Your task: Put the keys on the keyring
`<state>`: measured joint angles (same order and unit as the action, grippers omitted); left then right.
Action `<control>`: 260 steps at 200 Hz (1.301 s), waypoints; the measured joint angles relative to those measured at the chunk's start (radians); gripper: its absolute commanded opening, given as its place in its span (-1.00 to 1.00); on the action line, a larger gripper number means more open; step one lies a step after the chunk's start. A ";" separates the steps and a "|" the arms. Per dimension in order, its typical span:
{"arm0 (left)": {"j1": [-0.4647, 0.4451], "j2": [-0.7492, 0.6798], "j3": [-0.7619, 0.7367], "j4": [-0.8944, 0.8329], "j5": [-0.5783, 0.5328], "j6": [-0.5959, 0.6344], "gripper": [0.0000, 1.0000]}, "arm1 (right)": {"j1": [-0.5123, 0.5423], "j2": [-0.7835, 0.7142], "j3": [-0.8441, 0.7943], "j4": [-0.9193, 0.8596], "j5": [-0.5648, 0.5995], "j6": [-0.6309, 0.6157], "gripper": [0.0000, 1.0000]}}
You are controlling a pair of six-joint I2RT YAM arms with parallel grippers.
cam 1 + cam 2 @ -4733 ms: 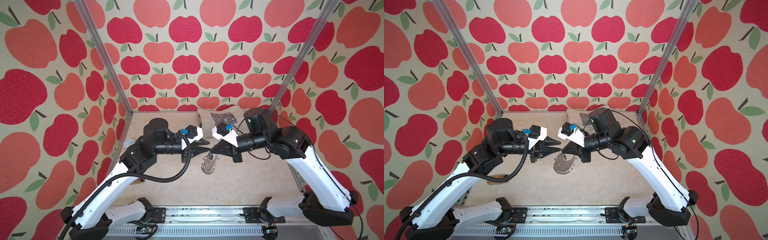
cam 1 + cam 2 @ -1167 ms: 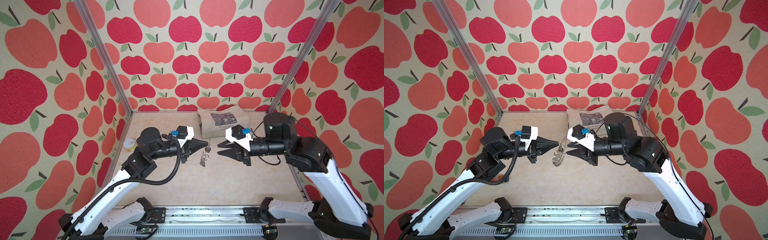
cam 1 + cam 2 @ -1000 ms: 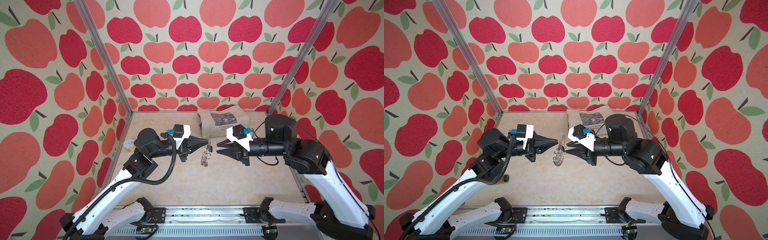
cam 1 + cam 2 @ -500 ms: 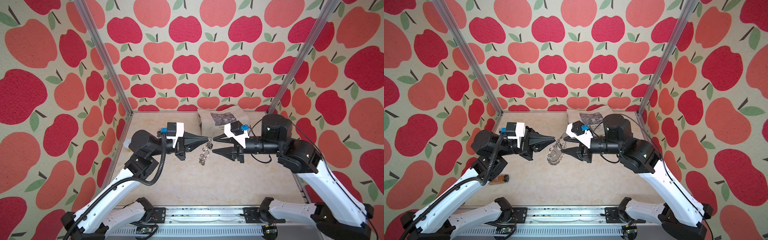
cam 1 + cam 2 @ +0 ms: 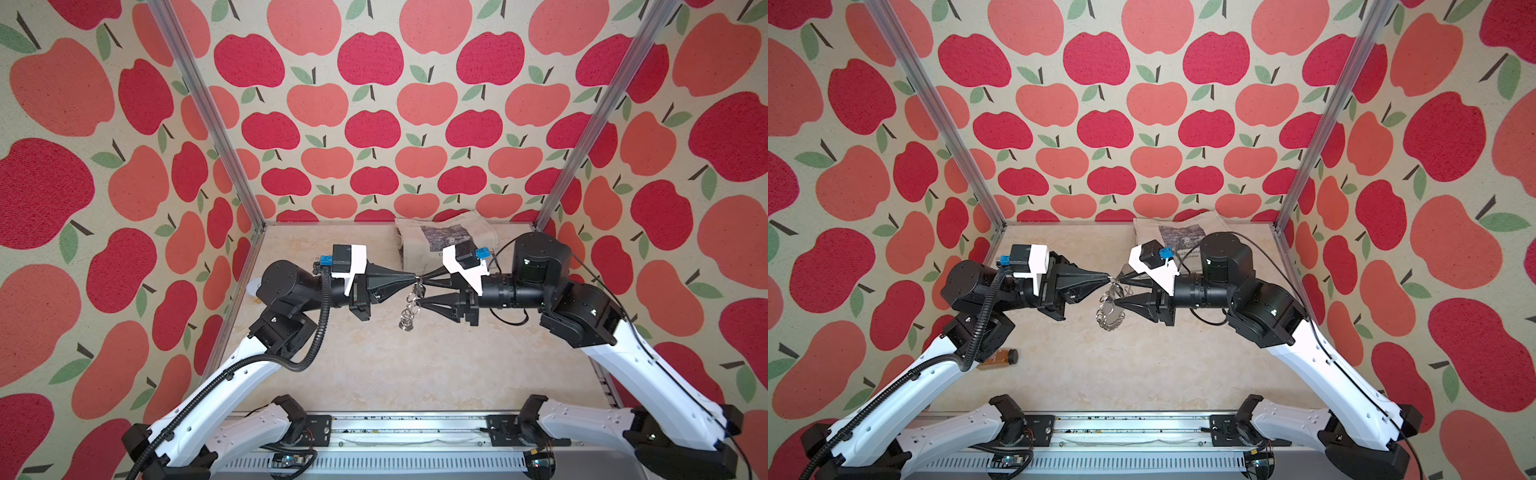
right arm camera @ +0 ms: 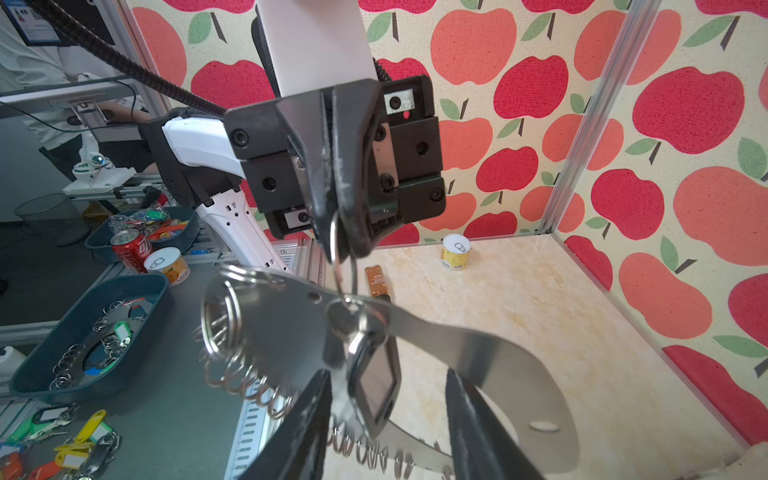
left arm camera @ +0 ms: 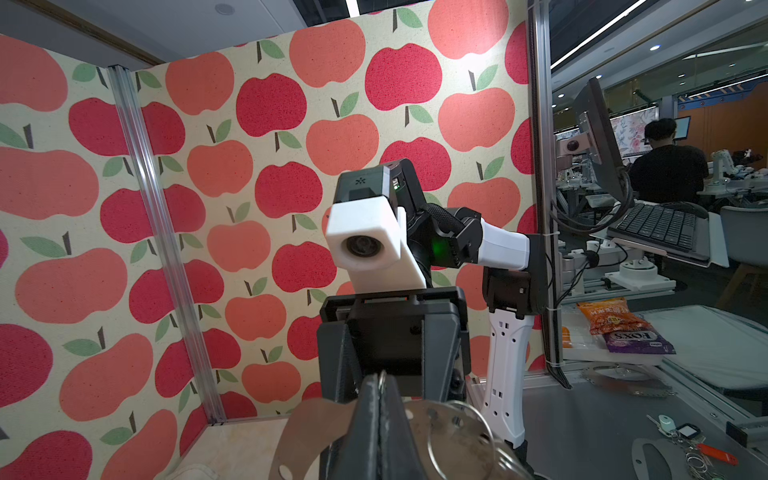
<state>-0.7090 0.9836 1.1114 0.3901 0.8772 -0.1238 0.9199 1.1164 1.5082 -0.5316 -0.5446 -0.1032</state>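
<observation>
The keyring [image 5: 409, 312] [image 5: 1111, 318], a crescent plate fringed with silver rings, hangs in mid-air over the table's middle. My left gripper [image 5: 414, 276] [image 5: 1107, 277] [image 7: 379, 388] is shut on one ring [image 6: 337, 249] at the plate's [image 6: 478, 353] top. The face of the plate [image 7: 320, 419] shows in the left wrist view. My right gripper [image 5: 421, 286] [image 5: 1119, 288] [image 6: 390, 428] faces it tip to tip, open. The keys' black-framed tag [image 6: 375, 386] dangles under that ring, between the right fingers [image 6: 305, 419] without touching them. The key itself I cannot make out.
A printed cloth bag [image 5: 440, 241] lies at the back of the table. A yellow can [image 6: 455, 251] stands by the left wall, and a brown bottle [image 5: 998, 358] [image 6: 376, 282] lies near the left arm's base. Apple-print walls enclose three sides.
Both grippers have risen. The right gripper has opened wider, and its fingers now straddle the hanging tag. The left has closed on the ring.
</observation>
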 measured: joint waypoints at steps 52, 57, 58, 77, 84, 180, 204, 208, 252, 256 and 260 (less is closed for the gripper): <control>0.000 0.000 0.000 0.005 0.004 -0.017 -1.00 | 0.000 0.000 0.000 0.016 -0.019 0.009 -0.36; 0.000 0.000 0.000 0.005 0.004 -0.018 -1.00 | 0.000 0.000 0.000 0.017 -0.023 0.009 -0.38; 0.000 0.000 0.000 0.005 0.004 -0.018 -1.00 | 0.000 0.000 0.000 0.017 -0.023 0.009 -0.39; 0.000 0.000 0.000 0.005 0.004 -0.018 -1.00 | 0.000 0.000 0.000 0.026 -0.031 0.016 -0.53; 0.000 0.000 0.000 0.005 0.003 -0.018 -1.00 | 0.000 0.000 0.000 0.029 -0.033 0.020 -0.61; 0.002 -0.002 -0.003 0.000 -0.010 -0.015 -1.00 | 0.003 0.000 0.019 -0.009 -0.028 0.027 -1.00; 0.002 -0.006 -0.006 -0.006 -0.013 -0.013 -1.00 | 0.015 0.000 0.039 -0.048 -0.006 0.024 -1.00; 0.002 -0.006 -0.006 -0.007 -0.013 -0.013 -1.00 | 0.017 0.000 0.043 -0.055 -0.003 0.022 -1.00; 0.002 -0.008 -0.006 -0.029 -0.011 0.006 -1.00 | 0.023 0.020 0.143 -0.178 0.050 -0.022 -1.00; 0.002 -0.008 -0.006 -0.031 -0.011 0.010 -1.00 | 0.023 0.024 0.154 -0.190 0.052 -0.028 -1.00; 0.002 -0.008 -0.005 -0.033 -0.011 0.010 -1.00 | 0.023 0.029 0.169 -0.203 0.057 -0.032 -1.00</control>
<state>-0.7071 0.9760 1.1061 0.3573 0.8661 -0.1139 0.9424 1.1450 1.6768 -0.7349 -0.4877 -0.1352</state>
